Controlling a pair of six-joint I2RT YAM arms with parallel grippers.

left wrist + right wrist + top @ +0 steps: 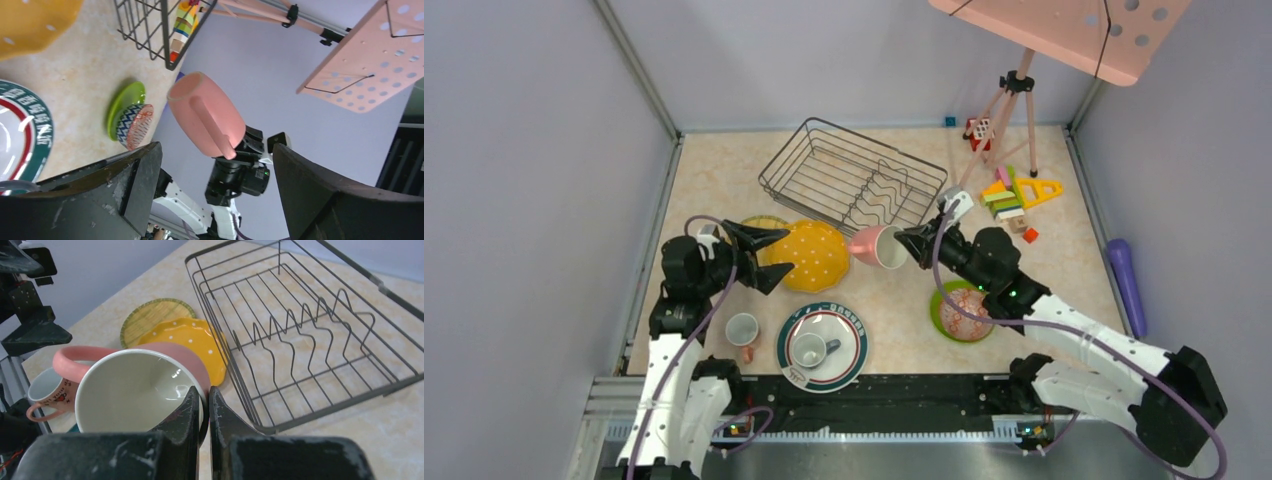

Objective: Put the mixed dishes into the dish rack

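My right gripper (pixel 911 243) is shut on the rim of a pink mug (pixel 876 246) with a white inside (pixel 135 390), held above the table just in front of the dark wire dish rack (pixel 854 178). The rack (pixel 300 340) is empty. My left gripper (pixel 769 255) is open and empty over the yellow dotted plate (pixel 812 254); the mug shows beyond its jaws in the left wrist view (pixel 205 112). An olive-yellow plate (pixel 150 317) lies partly under the dotted one. A patterned bowl (pixel 967 306) sits on a lime green plate (pixel 944 318).
A green-rimmed plate (pixel 849 345) with a small white cup (pixel 809 350) lies at the front. Another small cup (pixel 742 328) stands left of it. Toy blocks (pixel 1014 195), a tripod (pixel 1009 110) and a purple object (pixel 1126 280) are at the right.
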